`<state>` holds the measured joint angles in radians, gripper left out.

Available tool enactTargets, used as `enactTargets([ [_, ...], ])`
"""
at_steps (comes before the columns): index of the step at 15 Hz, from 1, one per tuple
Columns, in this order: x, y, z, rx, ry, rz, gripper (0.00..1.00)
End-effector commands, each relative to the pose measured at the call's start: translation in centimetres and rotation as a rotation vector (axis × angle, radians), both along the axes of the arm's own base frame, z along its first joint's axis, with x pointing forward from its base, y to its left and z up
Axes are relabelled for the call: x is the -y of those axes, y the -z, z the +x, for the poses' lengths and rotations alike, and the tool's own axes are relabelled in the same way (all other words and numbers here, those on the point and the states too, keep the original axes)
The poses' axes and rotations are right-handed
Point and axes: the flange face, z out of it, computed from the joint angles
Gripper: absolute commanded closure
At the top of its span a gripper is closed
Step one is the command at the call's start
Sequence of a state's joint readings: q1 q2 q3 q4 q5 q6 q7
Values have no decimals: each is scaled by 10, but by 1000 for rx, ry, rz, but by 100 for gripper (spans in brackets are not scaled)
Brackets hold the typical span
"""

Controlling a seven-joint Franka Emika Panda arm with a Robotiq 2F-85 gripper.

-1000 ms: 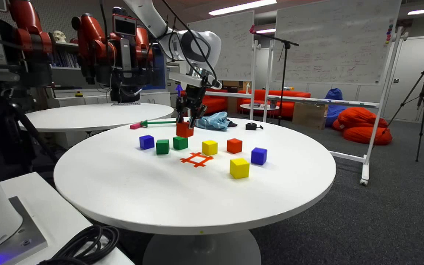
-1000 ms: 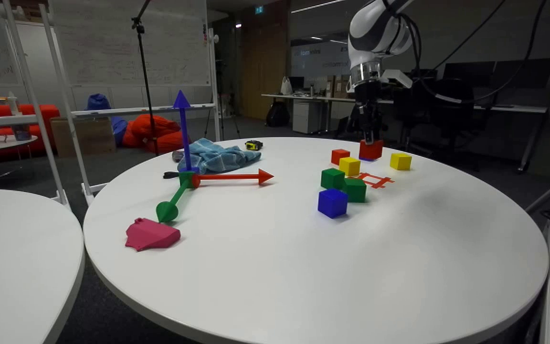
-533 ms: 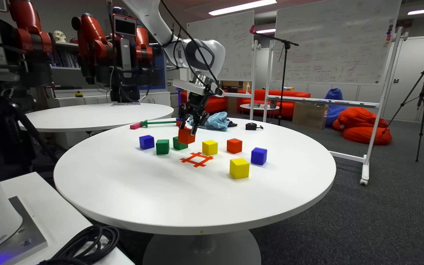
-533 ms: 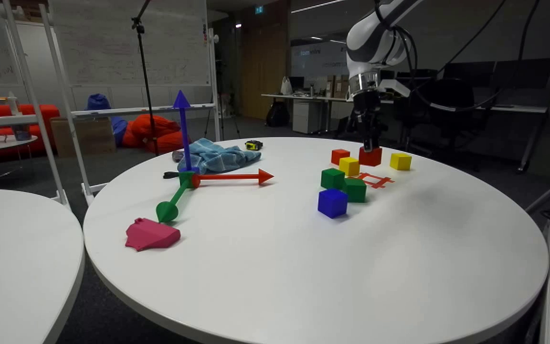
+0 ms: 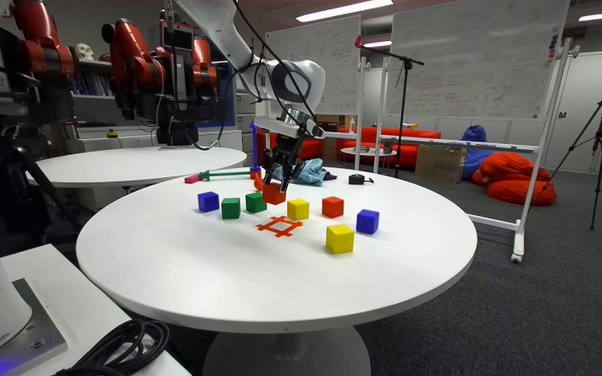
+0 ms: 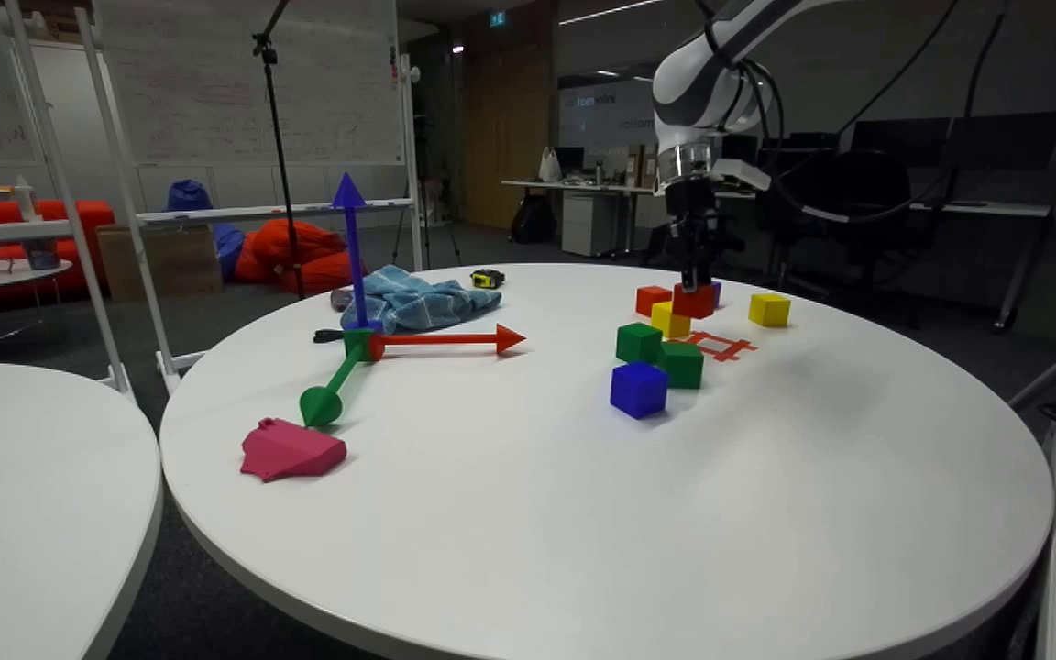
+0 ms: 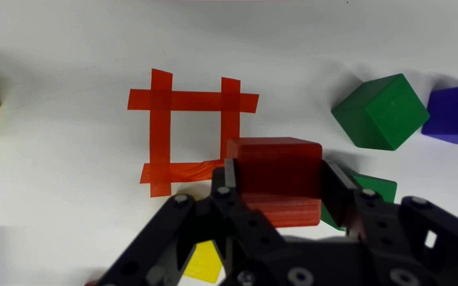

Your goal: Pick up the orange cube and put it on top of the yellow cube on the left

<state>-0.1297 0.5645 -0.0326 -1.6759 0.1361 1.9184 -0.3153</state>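
A round white surface (image 5: 201,277) is spreading beneath a white arm (image 5: 311,75), which is leaning over it. From the arm a black pincer (image 7: 278,172) is hanging, gripping the orange cube (image 5: 274,195) from both sides. That cube is hovering clear of the surface, in an exterior view showing between a green cube (image 5: 255,202) and the left yellow cube (image 5: 298,210), which is standing on the surface.

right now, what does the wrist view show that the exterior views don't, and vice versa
Only the wrist view: the wrinkle in the flat red-orange square.
Only the exterior views: the blue cloth, the three-arrow model and the pink-red piece.
Both: that square, the orange cube held by the end effector, two yellow cubes, two green cubes and a blue cube.
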Motion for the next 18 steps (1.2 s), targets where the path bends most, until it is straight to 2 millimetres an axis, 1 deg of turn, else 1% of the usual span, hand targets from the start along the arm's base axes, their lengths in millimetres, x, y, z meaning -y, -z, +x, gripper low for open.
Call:
enactTargets([
  [1, 6, 0, 10, 3, 44, -3, 71],
  [7, 29, -13, 17, 31, 109, -19, 71],
  [9, 33, -16, 20, 39, 117, -26, 71],
  [10, 34, -18, 21, 45, 119, -31, 71],
  [14, 24, -27, 29, 61, 117, -48, 71],
  [18, 19, -31, 36, 70, 118, -64, 71],
])
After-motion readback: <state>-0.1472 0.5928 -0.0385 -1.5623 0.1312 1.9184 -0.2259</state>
